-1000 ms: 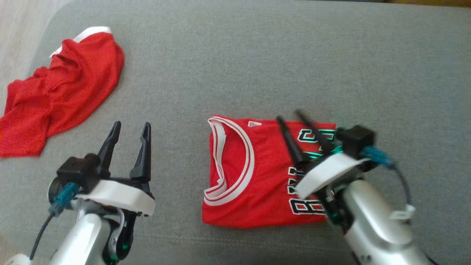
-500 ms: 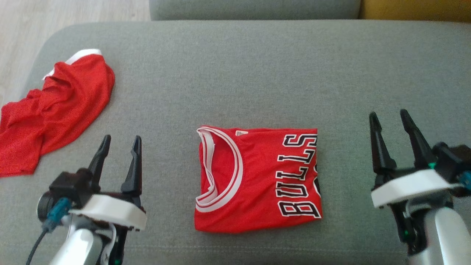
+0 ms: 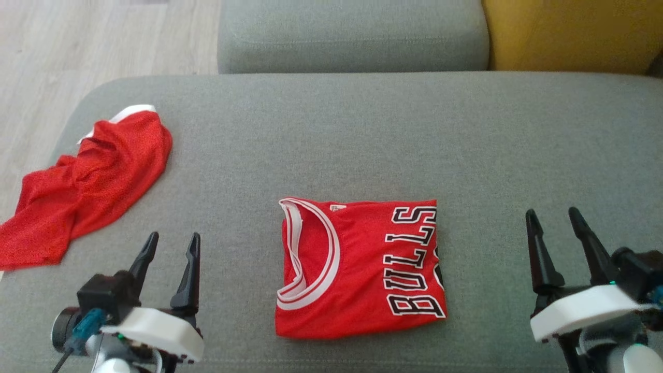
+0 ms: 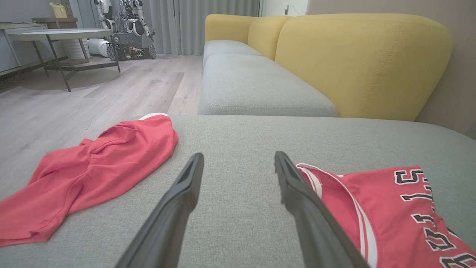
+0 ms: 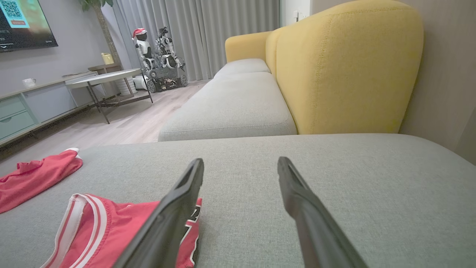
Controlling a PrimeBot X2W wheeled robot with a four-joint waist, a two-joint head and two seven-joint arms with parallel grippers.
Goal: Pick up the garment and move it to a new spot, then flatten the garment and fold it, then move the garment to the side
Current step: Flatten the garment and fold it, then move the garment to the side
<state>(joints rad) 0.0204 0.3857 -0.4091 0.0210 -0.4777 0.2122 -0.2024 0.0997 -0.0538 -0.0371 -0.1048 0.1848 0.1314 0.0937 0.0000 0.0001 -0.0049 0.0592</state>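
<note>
A red jersey (image 3: 357, 267) with white trim and black lettering lies folded into a neat rectangle on the grey sofa seat (image 3: 362, 134), near the front centre. It also lies at the lower right of the left wrist view (image 4: 386, 208) and the lower left of the right wrist view (image 5: 111, 230). My left gripper (image 3: 172, 241) hovers open at the lower left, well left of the jersey, nothing between its fingers. Far to the jersey's right, my right gripper (image 3: 553, 216) is open and holds nothing.
A second red garment (image 3: 83, 186) lies crumpled at the seat's left edge, partly hanging over it. A yellow backrest (image 3: 570, 33) rises at the far right, another grey seat cushion (image 3: 352, 36) behind. Wooden floor (image 3: 77, 46) lies to the left.
The right gripper has lifted off the folded jersey and swung out to the right. The head camera has tilted up, so the whole scene sits lower in view.
</note>
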